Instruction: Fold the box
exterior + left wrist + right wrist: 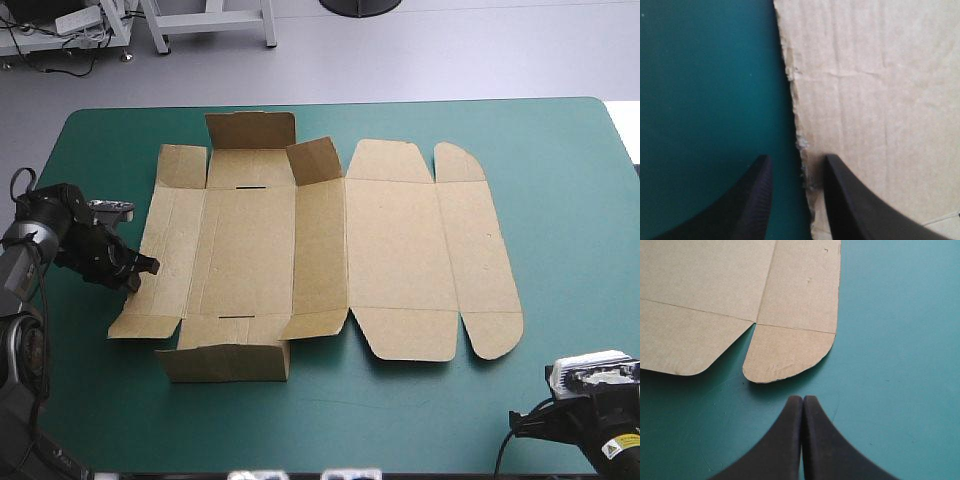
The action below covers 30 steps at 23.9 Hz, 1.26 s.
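Teal-green worktop lies bare on every side of the box. The widest strip is to the right, a fair band runs along the near edge, and the margins at the far and left edges are narrower. The brown box sits about mid-worktop, opened out almost flat, with its long axis running left to right. Its rounded flaps point to the far and near sides, and the far and near flaps of its left half are tilted up.

The left arm reaches in low from the left edge. Its jaws are at the box's left border and slightly spread, the torn board edge running between the black fingers.

The right arm is drawn back at the near right corner. Its jaws are pressed together in one point, aimed at the near rounded flap and clear of it.
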### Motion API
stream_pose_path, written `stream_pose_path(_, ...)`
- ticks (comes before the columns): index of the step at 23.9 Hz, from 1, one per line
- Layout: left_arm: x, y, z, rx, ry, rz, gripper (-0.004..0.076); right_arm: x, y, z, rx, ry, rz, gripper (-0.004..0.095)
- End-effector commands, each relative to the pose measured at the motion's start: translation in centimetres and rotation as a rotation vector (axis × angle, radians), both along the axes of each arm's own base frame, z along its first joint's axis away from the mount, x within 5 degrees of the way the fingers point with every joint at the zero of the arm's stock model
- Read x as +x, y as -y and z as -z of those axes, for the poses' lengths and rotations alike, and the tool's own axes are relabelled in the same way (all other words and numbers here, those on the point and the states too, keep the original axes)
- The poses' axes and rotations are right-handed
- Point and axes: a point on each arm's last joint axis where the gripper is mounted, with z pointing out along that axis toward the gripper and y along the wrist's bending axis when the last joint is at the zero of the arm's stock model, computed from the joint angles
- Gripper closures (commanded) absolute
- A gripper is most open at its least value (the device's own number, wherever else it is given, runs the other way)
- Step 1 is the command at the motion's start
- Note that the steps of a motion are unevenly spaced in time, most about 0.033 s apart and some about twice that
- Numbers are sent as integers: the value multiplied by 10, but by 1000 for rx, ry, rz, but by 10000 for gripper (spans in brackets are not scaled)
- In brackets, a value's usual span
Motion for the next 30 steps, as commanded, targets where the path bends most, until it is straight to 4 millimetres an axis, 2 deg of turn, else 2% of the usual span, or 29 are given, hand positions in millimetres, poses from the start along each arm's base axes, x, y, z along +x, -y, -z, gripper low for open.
stream_pose_path(1, -1, 1, -22, -13, 62, -26, 479, 4, 1, -11, 4, 59, 9, 932)
stream_pose_path(13, 1, 11, -12, -142, 0, -51, 479, 4, 1, -11, 4, 59, 9, 932)
stream_pose_path(22, -1, 18, -13, -230, -32, -47, 479, 4, 1, -10, -4, 58, 11, 932)
stream_pose_path(26, 0, 38, -23, -468, -2, 6, 479, 4, 2, -10, -15, 59, 16, 932)
stream_pose_path(30, 4, 49, -31, -612, 47, 9, 479, 4, 2, -10, -18, 59, 17, 932)
